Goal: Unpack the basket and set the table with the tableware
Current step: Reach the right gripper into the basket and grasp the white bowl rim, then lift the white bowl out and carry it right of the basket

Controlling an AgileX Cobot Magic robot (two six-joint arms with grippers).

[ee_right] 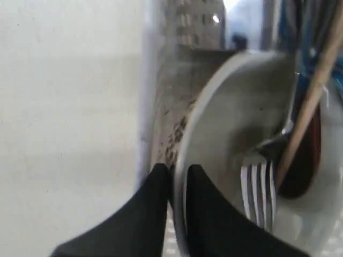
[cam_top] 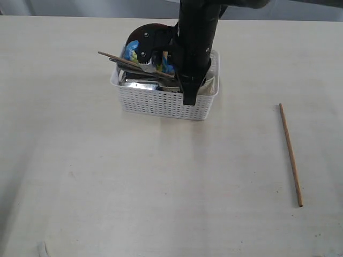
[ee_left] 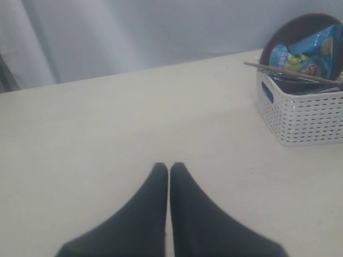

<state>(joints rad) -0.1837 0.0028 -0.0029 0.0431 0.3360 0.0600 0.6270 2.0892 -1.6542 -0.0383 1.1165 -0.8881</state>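
Note:
The white lattice basket (cam_top: 161, 101) stands on the table (cam_top: 107, 176) at the back centre. My right gripper (cam_top: 189, 98) reaches down into its right end. In the right wrist view that gripper (ee_right: 178, 170) is closing on the rim of the white bowl (ee_right: 230, 123), one finger inside the bowl and one between bowl and basket wall (ee_right: 169, 107). A steel fork (ee_right: 260, 187) and a wooden chopstick (ee_right: 308, 101) lie in the bowl. A brown plate (cam_top: 147, 31) stands at the basket's back. Another chopstick (cam_top: 290, 154) lies on the table at the right. My left gripper (ee_left: 169, 167) is shut and empty above bare table.
A blue snack bag (cam_top: 131, 52) leans against the plate in the basket, also seen as the blue bag (ee_left: 305, 53) in the left wrist view. A chopstick (cam_top: 134, 63) pokes out over the basket's left rim. The right arm (cam_top: 197, 37) covers the basket's right half.

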